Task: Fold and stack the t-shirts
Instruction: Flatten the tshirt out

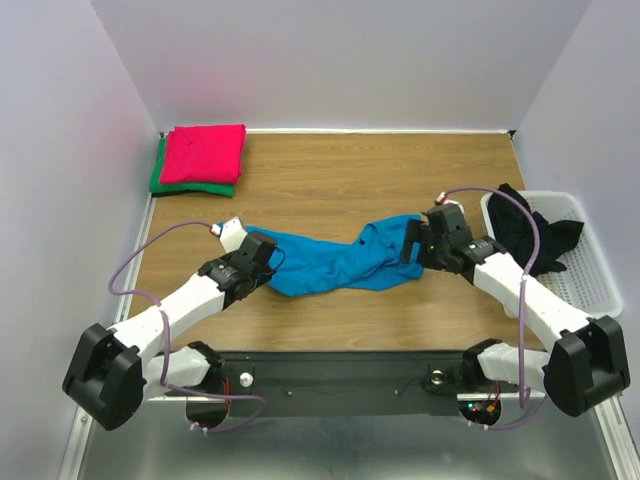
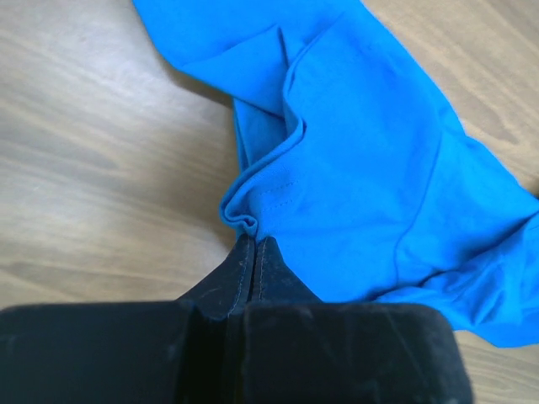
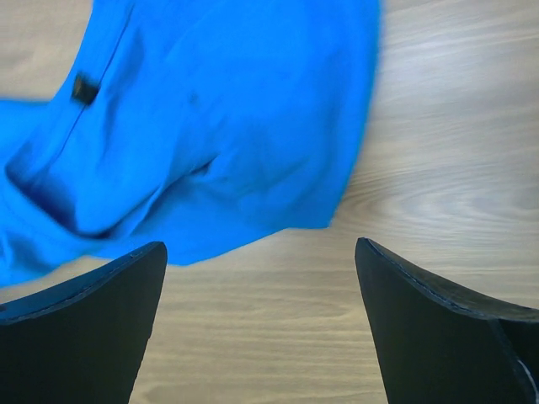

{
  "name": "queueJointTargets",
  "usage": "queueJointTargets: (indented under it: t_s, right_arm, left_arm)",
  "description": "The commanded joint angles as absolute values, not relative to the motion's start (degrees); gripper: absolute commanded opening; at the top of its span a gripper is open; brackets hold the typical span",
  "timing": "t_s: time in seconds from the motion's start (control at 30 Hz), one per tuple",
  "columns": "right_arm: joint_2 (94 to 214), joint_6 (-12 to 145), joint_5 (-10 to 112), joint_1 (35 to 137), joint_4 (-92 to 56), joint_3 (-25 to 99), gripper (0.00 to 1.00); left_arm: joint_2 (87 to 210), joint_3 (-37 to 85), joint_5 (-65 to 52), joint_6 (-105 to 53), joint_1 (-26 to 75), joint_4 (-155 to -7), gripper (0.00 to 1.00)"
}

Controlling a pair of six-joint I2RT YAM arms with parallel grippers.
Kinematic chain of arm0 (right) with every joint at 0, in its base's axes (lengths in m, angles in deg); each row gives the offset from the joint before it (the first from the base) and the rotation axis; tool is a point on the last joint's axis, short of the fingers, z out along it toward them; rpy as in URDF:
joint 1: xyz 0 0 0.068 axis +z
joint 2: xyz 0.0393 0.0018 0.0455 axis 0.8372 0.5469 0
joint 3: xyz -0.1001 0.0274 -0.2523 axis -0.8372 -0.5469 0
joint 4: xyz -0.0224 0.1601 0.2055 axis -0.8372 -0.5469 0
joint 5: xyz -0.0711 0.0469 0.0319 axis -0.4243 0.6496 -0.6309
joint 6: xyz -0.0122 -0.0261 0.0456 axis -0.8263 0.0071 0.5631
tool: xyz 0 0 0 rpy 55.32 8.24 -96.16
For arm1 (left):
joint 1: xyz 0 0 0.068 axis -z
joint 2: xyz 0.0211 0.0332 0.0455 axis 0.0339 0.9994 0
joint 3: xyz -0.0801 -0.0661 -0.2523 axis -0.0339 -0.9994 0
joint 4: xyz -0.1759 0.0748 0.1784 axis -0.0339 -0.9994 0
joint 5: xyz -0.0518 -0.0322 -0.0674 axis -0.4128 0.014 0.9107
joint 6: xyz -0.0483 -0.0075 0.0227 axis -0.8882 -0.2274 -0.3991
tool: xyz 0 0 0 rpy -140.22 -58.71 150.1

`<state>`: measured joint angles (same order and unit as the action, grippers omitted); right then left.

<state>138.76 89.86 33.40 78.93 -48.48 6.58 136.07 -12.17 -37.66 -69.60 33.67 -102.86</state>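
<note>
While one red shirt (image 1: 204, 153) tops one green shirt (image 1: 190, 189), one blue shirt (image 1: 335, 262) lies crumpled: left fingers (image 2: 240, 278) pinch its edge; right fingers (image 3: 93, 311) stand spread just beside it.

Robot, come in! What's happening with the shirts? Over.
Left gripper shut on edge of blue shirt. Right gripper open by its other end. Red shirt stacked on green shirt, far corner. Nothing in the way.
</note>
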Motion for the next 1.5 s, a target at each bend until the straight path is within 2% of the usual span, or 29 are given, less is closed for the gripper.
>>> queueJointTargets:
  t_s: [0.0,0.13,0.23,0.27,0.33,0.6,0.7,0.9,1.0,1.07,1.2,1.37,1.47]
  right_arm:
    - [141.42,88.76,36.17,83.82,-44.51,8.92,0.98]
    - [145.55,88.94,35.38,85.15,-42.58,10.15,0.91]
    - [148.36,87.71,33.80,85.15,-41.17,12.17,0.80]
    - [150.72,86.66,33.89,85.15,-40.99,13.74,0.70]
    - [153.37,85.43,33.80,85.15,-40.90,15.42,0.56]
    - [161.98,79.45,31.60,85.15,-40.72,19.82,0.54]
    - [164.27,79.79,30.47,85.15,-40.72,20.78,0.41]
    - [165.78,81.99,25.63,85.15,-40.55,21.76,0.26]
    - [165.95,83.13,23.96,85.15,-40.55,21.67,0.14]
    - [165.52,83.48,23.52,85.15,-40.37,21.84,0.01]
    - [163.76,84.01,22.99,85.15,-39.94,22.19,0.01]
    - [163.40,80.08,30.62,85.15,-38.62,22.81,0.01]
    - [163.93,79.71,31.26,85.23,-38.18,22.72,0.01]
  left_arm:
    - [133.50,-13.22,-39.00,-70.49,33.39,-105.76,0.00]
    - [133.32,-13.13,-38.91,-70.41,33.30,-106.47,0.00]
    - [133.67,-13.57,-38.56,-70.41,33.21,-106.46,0.00]
    - [133.76,-13.74,-38.47,-70.40,33.30,-106.38,0.00]
    - [133.67,-13.92,-38.56,-70.49,33.21,-106.38,0.00]
    - [132.44,-13.92,-39.08,-69.97,33.04,-106.73,0.00]
    - [132.09,-13.83,-39.09,-69.79,32.86,-106.73,0.00]
    - [131.48,-13.39,-39.53,-69.61,32.69,-107.52,0.00]
    - [130.86,-13.83,-39.61,-69.61,32.60,-107.69,0.00]
    - [130.42,-13.83,-39.44,-69.61,32.51,-107.78,0.00]
    - [129.98,-13.66,-39.61,-69.61,32.51,-108.22,0.00]
    - [129.54,-13.83,-38.56,-69.26,32.51,-107.26,0.00]
    - [129.54,-13.92,-38.21,-69.09,32.51,-106.90,0.00]
